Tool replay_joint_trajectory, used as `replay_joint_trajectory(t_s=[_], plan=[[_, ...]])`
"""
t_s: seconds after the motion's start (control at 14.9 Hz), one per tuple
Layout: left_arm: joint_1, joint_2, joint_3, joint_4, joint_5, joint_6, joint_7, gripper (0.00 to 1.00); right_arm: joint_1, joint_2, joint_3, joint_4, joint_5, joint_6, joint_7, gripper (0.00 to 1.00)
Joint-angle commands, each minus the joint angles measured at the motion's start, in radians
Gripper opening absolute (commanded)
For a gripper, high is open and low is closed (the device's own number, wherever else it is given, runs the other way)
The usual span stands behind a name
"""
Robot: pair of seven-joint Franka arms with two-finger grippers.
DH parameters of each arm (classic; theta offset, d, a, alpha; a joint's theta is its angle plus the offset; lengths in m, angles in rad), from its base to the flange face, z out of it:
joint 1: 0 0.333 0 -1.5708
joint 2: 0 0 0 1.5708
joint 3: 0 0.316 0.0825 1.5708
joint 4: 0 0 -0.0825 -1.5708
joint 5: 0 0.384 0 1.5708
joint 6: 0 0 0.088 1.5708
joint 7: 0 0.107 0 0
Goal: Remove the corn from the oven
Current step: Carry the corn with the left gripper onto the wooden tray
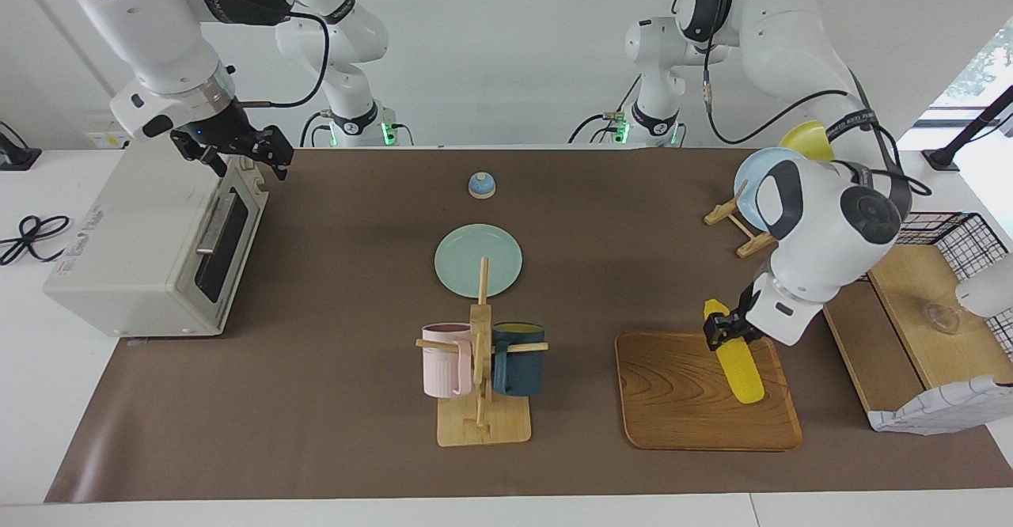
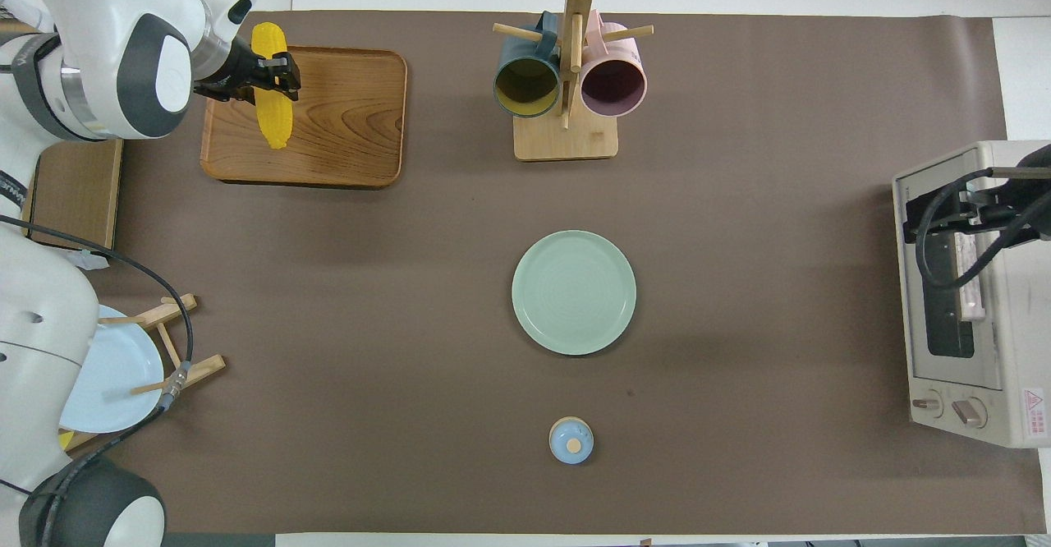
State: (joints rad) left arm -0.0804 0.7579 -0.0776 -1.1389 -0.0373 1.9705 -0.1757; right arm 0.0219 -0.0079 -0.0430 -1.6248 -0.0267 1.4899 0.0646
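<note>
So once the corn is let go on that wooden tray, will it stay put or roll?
The corn is round and tapered, so it would probably roll in a curve rather than straight. The wooden tray has a raised rim that should likely stop it. It looks stiff: it sticks out straight from the left gripper, shut on it near its middle.
</note>
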Motion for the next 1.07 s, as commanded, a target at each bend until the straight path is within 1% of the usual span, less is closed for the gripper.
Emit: replay_joint_trajectory(t_s=[0.0, 0.13, 0.47, 0.54, 0.67, 0.74, 0.81, 1.01], plan=[[0.011, 0.035, -0.001, 0.057, 0.022, 0.014, 0.001, 0.0, -0.002, -0.011, -0.006, 0.003, -0.004, -0.01, -0.014, 1.0], [0.011, 0.037, -0.001, 0.05, 0.027, 0.034, 0.005, 0.0, -0.002, -0.009, -0.006, 0.002, 0.002, -0.007, -0.006, 1.0], [0.008, 0.02, -0.001, -0.028, 0.03, 0.112, 0.024, 0.0, -0.002, -0.012, -0.006, -0.001, 0.004, -0.014, -0.009, 1.0], [0.008, 0.014, 0.001, -0.047, 0.031, 0.126, 0.024, 0.0, -0.002, -0.012, -0.006, -0.001, 0.004, -0.013, -0.009, 1.0], [0.004, -0.017, 0.001, -0.114, 0.03, 0.169, 0.056, 0.0, -0.005, -0.011, -0.008, -0.001, 0.004, -0.008, -0.008, 1.0], [0.001, -0.026, 0.002, -0.139, 0.028, 0.182, 0.059, 0.8, -0.01, -0.011, -0.009, 0.0, 0.004, -0.007, -0.012, 1.0], [0.001, -0.028, 0.002, -0.14, 0.027, 0.177, 0.059, 1.0, -0.013, -0.011, -0.009, 0.0, 0.004, -0.007, -0.014, 1.0], [0.005, -0.028, 0.002, -0.133, 0.031, 0.151, 0.059, 1.0, -0.01, -0.009, -0.005, 0.005, 0.007, 0.009, -0.014, 1.0]])
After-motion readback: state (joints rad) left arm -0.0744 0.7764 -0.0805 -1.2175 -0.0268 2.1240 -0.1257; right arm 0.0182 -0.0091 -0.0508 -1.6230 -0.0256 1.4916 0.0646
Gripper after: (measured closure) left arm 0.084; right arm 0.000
